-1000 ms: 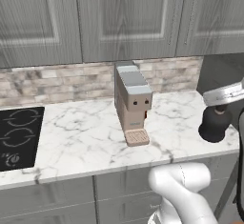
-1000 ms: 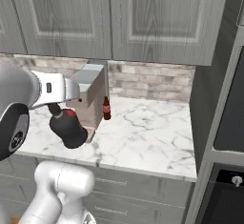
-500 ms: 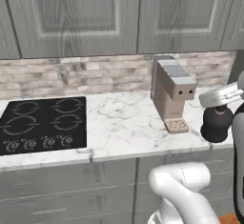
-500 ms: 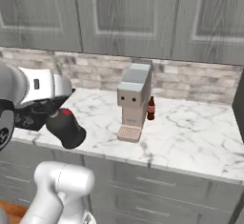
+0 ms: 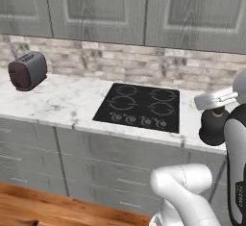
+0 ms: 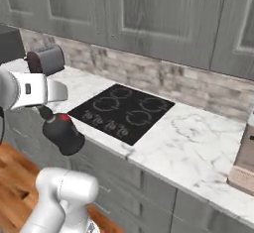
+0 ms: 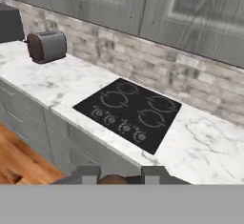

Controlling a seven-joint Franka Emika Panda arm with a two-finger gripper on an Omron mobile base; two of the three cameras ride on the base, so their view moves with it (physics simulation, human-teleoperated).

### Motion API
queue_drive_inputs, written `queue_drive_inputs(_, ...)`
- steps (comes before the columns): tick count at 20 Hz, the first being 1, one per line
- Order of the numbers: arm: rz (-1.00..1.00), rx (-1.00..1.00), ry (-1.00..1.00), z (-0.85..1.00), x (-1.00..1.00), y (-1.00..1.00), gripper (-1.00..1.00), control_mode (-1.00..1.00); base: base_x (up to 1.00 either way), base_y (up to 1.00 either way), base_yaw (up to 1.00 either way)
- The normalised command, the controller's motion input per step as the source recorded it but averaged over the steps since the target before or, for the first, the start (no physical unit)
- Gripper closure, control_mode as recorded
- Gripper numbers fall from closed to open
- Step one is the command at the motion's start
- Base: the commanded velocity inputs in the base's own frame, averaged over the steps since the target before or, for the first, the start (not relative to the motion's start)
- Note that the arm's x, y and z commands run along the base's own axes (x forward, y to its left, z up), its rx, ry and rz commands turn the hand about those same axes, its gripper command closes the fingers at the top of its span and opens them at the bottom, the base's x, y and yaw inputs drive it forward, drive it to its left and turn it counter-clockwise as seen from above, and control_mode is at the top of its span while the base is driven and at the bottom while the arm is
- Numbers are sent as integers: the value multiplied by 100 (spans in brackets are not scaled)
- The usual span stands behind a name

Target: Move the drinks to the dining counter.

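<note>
I am seeing the claw (image 6: 45, 110) clamped tight on the narrow neck of the black bottle (image 6: 63, 134), and the bottle is hanging straight down from it, clear of the counter (image 6: 198, 143). In the right base view the bottle is showing as a squat, bell-shaped body with a small red mark near its shoulder, sitting out in front of the cabinet fronts below the counter edge, to the near left of the cooktop (image 6: 121, 112). In the left base view the same bottle (image 5: 213, 127) is appearing at the right, under the white hand, its round base overlapping the counter's right end just beside the cooktop (image 5: 140, 107); the red mark is not showing from that side.

In the hand view I am looking along the fingertips (image 7: 87, 174), which are rising close together at the bottom with a rounded brown-dark top (image 7: 113, 179) between them; the rest of the bottle is hidden there.

Farther out, the toaster (image 5: 28, 70) is standing on the marble at the far left, well apart from the bottle, and the hand view is also catching it (image 7: 46, 46) beside a dark box at the left edge. The right base view is giving me something the others are not: the corner of a tan-based appliance (image 6: 244, 163) on the counter at the far right. Grey cabinets (image 5: 144, 8) are running above the stone backsplash (image 5: 144, 65).
</note>
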Motion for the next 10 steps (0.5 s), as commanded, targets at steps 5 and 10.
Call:
queue_drive_inputs(5,0,0,0,0,0,0,100,100,0,1,100)
queue_drive_inputs(10,0,0,0,0,0,0,100,100,0,0,100)
